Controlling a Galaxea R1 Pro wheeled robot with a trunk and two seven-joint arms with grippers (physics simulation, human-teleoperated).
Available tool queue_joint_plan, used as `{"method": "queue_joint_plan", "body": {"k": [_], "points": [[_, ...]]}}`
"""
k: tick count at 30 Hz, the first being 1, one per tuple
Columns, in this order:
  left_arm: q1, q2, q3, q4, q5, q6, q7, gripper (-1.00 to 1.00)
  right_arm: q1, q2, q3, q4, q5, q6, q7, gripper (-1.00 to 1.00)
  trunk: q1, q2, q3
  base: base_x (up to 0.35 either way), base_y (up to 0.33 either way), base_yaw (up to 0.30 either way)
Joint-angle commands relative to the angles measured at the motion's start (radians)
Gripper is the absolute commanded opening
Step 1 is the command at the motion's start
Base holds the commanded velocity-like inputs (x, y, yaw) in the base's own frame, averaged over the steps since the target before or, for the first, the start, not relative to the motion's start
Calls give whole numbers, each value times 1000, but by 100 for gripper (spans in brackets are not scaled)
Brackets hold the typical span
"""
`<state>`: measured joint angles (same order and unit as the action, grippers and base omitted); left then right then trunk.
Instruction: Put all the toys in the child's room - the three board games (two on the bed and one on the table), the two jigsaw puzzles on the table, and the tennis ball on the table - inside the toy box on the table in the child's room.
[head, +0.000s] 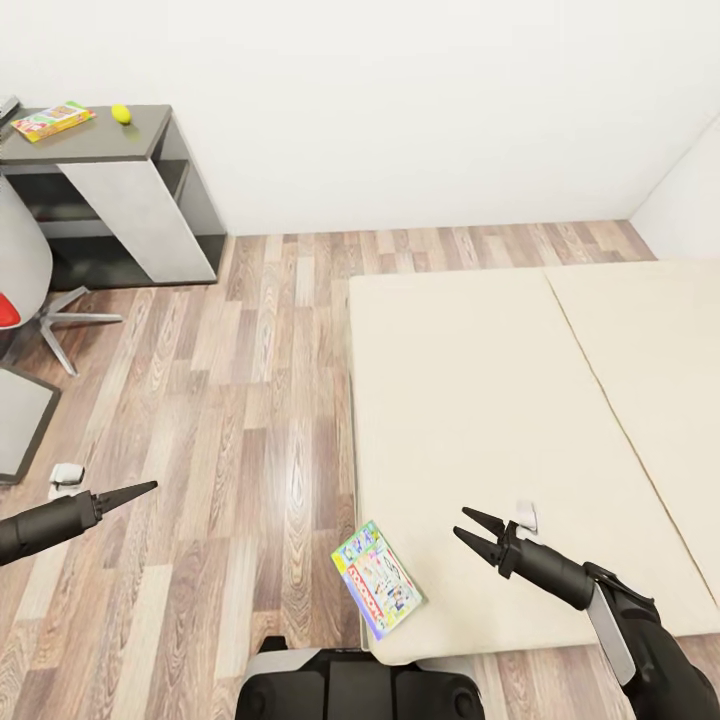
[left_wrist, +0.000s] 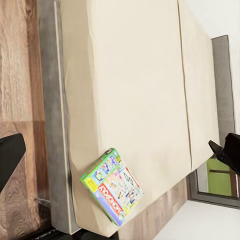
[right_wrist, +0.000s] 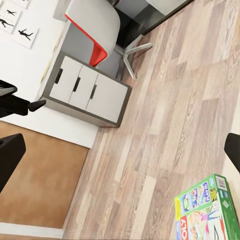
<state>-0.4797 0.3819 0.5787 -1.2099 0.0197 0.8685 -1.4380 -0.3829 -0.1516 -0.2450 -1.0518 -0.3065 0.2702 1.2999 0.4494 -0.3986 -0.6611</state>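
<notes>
One board game (head: 378, 578), a green-edged Monopoly box, lies on the near left corner of the bed (head: 520, 400), partly over the edge. It also shows in the left wrist view (left_wrist: 113, 186) and the right wrist view (right_wrist: 210, 210). My right gripper (head: 478, 533) hovers open just right of it, over the mattress. My left gripper (head: 140, 490) is over the floor to the left, open, its fingers (left_wrist: 10, 157) wide apart. Far off, the table (head: 150, 125) carries the tennis ball (head: 121, 113) and a flat colourful toy (head: 52, 120), too small to identify. The toy box is out of view.
A swivel chair with a red seat (head: 40, 310) stands by the table. A grey drawer cabinet (right_wrist: 85, 95) sits at the left wall beside a brown door (right_wrist: 40, 175). Wood-plank floor (head: 250, 380) runs between bed and table. A small white part of my left arm shows over the floor.
</notes>
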Motion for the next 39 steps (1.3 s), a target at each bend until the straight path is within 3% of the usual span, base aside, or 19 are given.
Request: {"method": "queue_joint_plan", "body": {"k": [1, 39], "points": [[0, 1, 1, 0, 0, 10, -4, 100, 0, 0, 0, 0, -4, 10, 3, 100, 1, -1, 1, 0, 0, 0], [0, 5, 0, 1, -4, 10, -2, 100, 0, 2, 1, 1, -4, -13, -6, 100, 1, -1, 62, 0, 0, 0]]}}
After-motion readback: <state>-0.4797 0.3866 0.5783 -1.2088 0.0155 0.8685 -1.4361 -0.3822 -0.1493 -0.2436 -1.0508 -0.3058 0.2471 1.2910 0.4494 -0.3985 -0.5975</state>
